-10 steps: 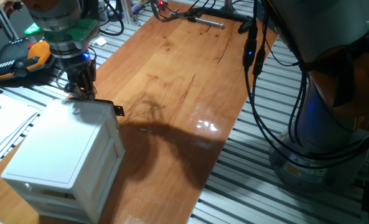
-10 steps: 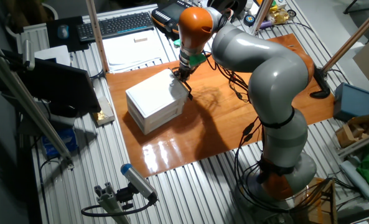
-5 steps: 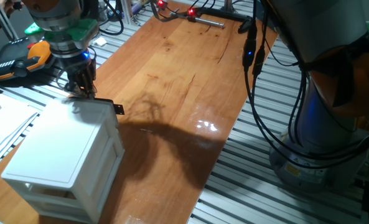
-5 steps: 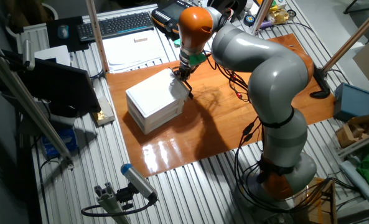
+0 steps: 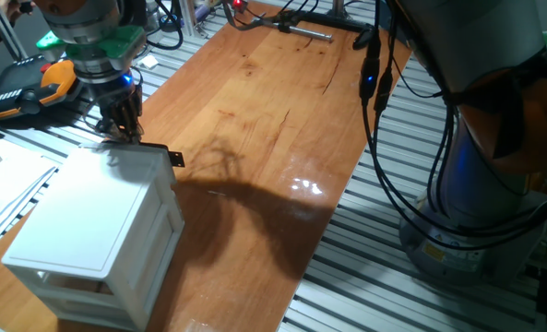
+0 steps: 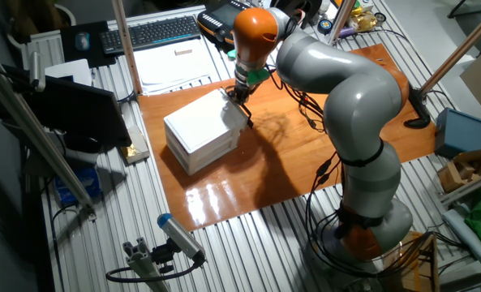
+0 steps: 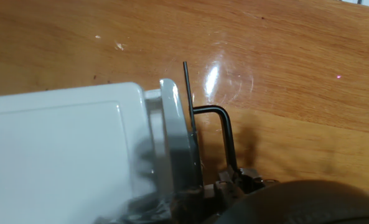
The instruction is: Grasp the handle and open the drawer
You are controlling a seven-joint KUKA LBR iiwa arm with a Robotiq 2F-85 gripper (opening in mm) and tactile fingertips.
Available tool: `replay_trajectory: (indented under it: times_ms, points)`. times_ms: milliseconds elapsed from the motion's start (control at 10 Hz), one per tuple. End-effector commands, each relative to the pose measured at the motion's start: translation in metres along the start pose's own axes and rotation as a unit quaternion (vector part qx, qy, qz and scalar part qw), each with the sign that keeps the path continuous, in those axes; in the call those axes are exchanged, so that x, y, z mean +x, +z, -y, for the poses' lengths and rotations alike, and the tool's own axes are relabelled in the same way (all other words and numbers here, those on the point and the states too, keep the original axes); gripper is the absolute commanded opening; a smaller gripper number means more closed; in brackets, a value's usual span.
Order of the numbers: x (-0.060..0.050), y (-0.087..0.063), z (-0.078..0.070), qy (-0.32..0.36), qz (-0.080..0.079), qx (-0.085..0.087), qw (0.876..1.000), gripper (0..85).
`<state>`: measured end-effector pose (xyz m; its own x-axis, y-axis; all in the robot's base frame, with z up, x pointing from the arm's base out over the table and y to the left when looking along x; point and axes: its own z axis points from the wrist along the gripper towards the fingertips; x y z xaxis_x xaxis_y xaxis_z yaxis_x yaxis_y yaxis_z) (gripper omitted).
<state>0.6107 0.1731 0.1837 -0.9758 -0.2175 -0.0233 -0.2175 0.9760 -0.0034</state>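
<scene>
- the big grey and orange arm (image 6: 337,89) reaches from its base at the table's edge across the wooden table (image 5: 282,120) and bends down over the far corner of the cabinet, probably because that corner is where the drawer front faces.
- the white cabinet (image 5: 98,231) sits near one end of the table, with its drawer fronts turned toward the open stretch of wood, so a drawer has room to slide out.
- the drawer (image 5: 158,171) is the cabinet's top tier; in the hand view a thin gap shows between its front panel (image 7: 172,143) and the cabinet body, so i judge it barely started, if at all.
- the gripper (image 5: 119,124) hangs straight down, right at the top front corner, touching or nearly touching the drawer's edge.
- the handle (image 5: 174,159) is a small black tab sticking out from the top drawer's front edge, just beside the gripper's tips; the hand view shows it as a bent black loop (image 7: 224,134).
- the fingers are shut, but i cannot tell whether they are pinched on the tab; the tips are dark and hidden against it.
</scene>
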Motion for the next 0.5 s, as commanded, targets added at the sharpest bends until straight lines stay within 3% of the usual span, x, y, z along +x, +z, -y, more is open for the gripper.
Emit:
replay_trajectory:
  times_ms: [0,400]
  points:
    - [-0.0004,-0.0003,0.0011,0.0,0.0,0.002,1.0,0.7]
    - [-0.0019,0.0001,0.0078,0.0,-0.002,0.004,1.0,0.7]
